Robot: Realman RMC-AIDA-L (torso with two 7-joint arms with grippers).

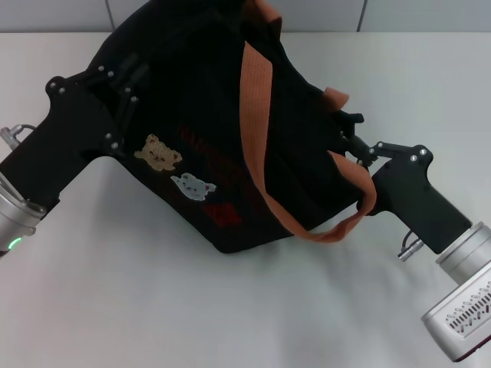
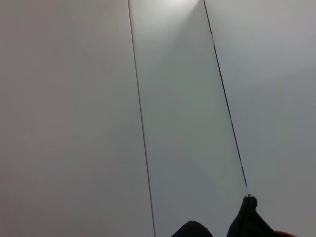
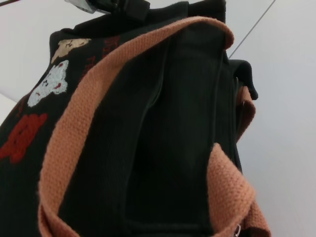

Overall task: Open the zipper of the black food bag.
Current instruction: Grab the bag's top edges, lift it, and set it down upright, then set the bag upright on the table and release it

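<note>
We found the black food bag [image 1: 222, 130] lying tilted on the table [image 1: 153, 307], near its far edge, with a wall [image 1: 307, 11] behind. The left gripper [image 1: 126, 84] sat against the bag's left end and the right gripper [image 1: 354, 142] against its right end. One handle [image 1: 257, 130] lay draped across the bag's upper side and looped down past its right end, beside the right gripper.

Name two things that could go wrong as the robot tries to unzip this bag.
1. The orange strap lies across the bag and loops right by the right claw, so the claw could snag or grab the webbing instead of the zip pull, which is not clearly visible.
2. The bag lies tilted on the white table, with the left claw at its far corner; a pull from the right might drag the bag.
</note>
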